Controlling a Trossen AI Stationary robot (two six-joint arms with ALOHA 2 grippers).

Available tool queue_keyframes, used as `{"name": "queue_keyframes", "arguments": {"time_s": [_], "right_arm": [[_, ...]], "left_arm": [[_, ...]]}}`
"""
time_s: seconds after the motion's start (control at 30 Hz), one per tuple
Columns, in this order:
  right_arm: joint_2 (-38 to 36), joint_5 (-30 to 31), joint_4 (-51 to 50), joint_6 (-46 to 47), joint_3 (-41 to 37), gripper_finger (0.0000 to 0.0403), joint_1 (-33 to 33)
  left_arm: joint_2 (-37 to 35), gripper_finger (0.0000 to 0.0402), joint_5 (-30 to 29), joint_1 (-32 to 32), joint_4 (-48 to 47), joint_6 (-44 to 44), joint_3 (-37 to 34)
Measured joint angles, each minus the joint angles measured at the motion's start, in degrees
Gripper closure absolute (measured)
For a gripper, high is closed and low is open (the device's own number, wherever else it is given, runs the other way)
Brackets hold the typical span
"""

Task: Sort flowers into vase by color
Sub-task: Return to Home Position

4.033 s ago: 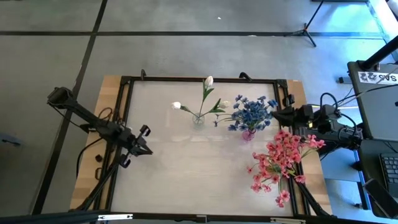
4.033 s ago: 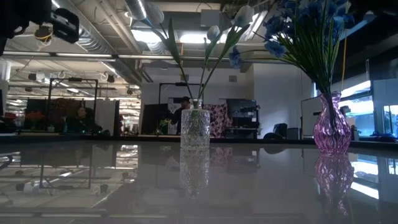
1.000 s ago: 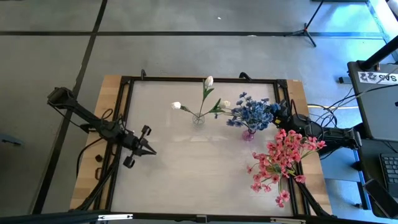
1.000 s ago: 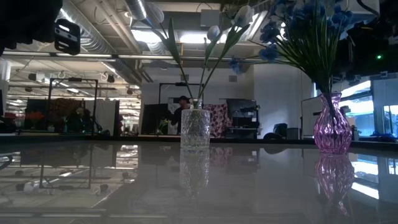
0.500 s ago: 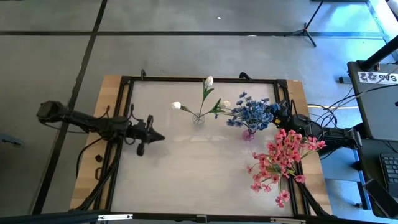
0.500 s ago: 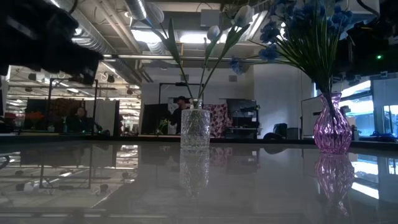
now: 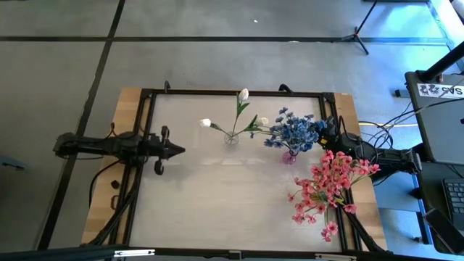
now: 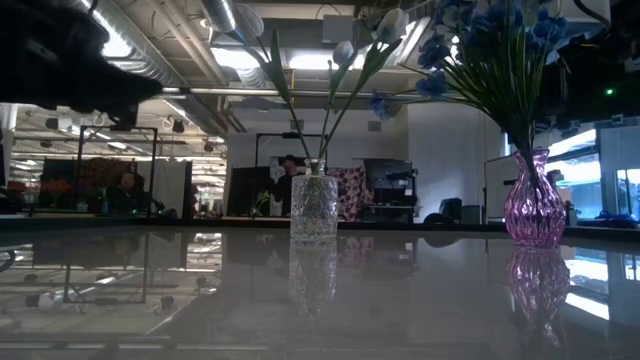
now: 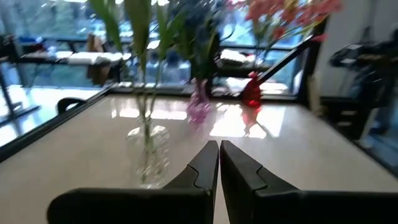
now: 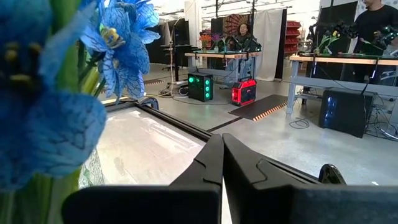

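White buds (image 7: 243,94) stand in a clear glass vase (image 8: 314,205) near the table's far middle. To its right, blue blooms (image 7: 293,130) fill a purple vase (image 8: 533,210). Pink blooms (image 7: 326,185) spread over the table's right near part; the left wrist view shows their red vase (image 9: 251,96). My left gripper (image 7: 180,150) is shut, over the table's left side, pointing at the vases. My right gripper (image 10: 222,149) is shut, right beside the blue blooms (image 10: 62,93) at the table's right edge.
A black frame (image 7: 217,92) runs round the table top. Bare table lies between my left gripper and the clear vase (image 9: 148,152), and along the near edge. Cables and equipment (image 7: 435,94) stand beyond the right edge. People sit far off in the room (image 8: 128,185).
My left arm has swung round: its gripper has moved toward the table's far edge and turned until the arm lies level, pointing right at the vases. It has stayed shut. The flowers and vases have kept still.
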Motion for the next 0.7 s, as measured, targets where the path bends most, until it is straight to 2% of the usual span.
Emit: {"name": "queue_keyframes", "arguments": {"time_s": [0.13, 0.27, 0.33, 0.7], "right_arm": [[0.0, -0.01, 0.01, -0.01, 0.0, 0.04, 0.0], [0.0, 0.02, 0.02, 0.0, 0.0, 0.04, 0.0], [0.0, 0.01, 0.0, -0.01, 0.0, 0.04, 0.0], [0.0, 0.22, 0.02, -0.02, 0.0, 0.04, 0.0]], "left_arm": [[-8.16, 0.0388, 3.35, 0.0, -5.03, 0.67, 0.01], [-7.84, 0.0388, 5.33, -0.04, -5.21, -0.37, 0.07], [-6.8, 0.0388, 5.3, -0.04, -5.21, -2.72, 0.07], [-6.82, 0.0388, 4.8, -0.04, -5.17, -2.95, 0.06]]}}
